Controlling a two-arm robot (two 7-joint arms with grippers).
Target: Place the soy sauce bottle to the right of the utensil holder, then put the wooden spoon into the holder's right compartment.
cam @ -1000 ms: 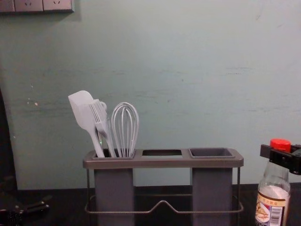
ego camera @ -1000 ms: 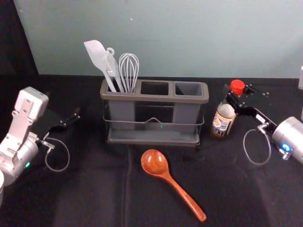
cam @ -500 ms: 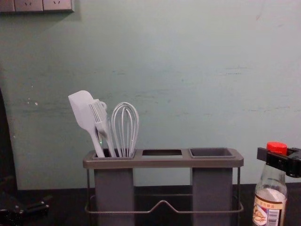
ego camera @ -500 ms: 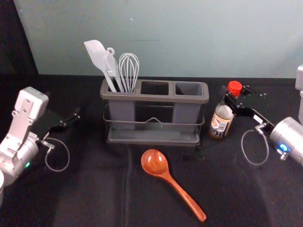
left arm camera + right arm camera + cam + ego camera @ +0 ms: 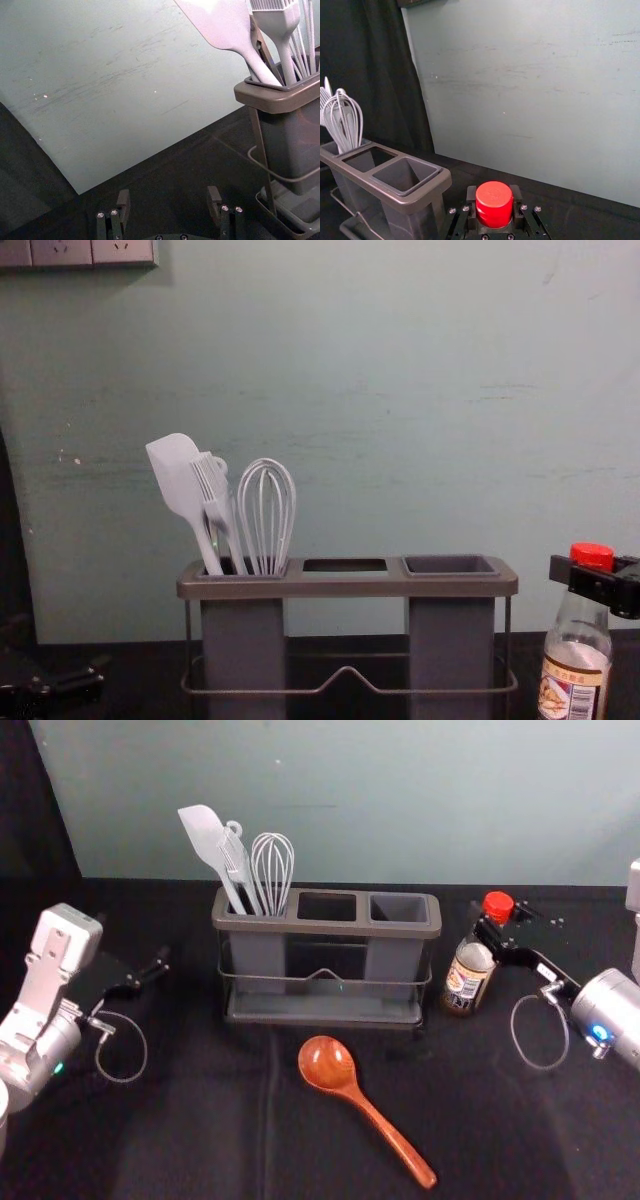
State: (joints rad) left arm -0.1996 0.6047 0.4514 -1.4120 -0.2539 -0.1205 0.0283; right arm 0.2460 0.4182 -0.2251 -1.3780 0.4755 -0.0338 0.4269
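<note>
In the head view my right gripper (image 5: 496, 925) is shut on the neck of the soy sauce bottle (image 5: 467, 978), which is upright just right of the utensil holder (image 5: 325, 927). The right wrist view shows the red cap (image 5: 494, 204) between the fingers of my right gripper (image 5: 493, 202). A small gap separates bottle (image 5: 575, 680) and holder (image 5: 350, 586) in the chest view. The wooden spoon (image 5: 328, 1063) lies in front of the holder, handle toward the near right. My left gripper (image 5: 150, 974) is parked left of the holder, and stands open in the left wrist view (image 5: 169, 202).
A spatula (image 5: 204, 835), a brush (image 5: 237, 865) and a whisk (image 5: 272, 870) stand in the holder's left compartment. Behind the holder rises a pale wall (image 5: 400, 800). Dark cloth (image 5: 200, 1140) covers the table.
My right gripper and the bottle have shifted slightly left and lower in the chest view, mostly during the earlier half second. The left arm, holder and spoon have stayed put.
</note>
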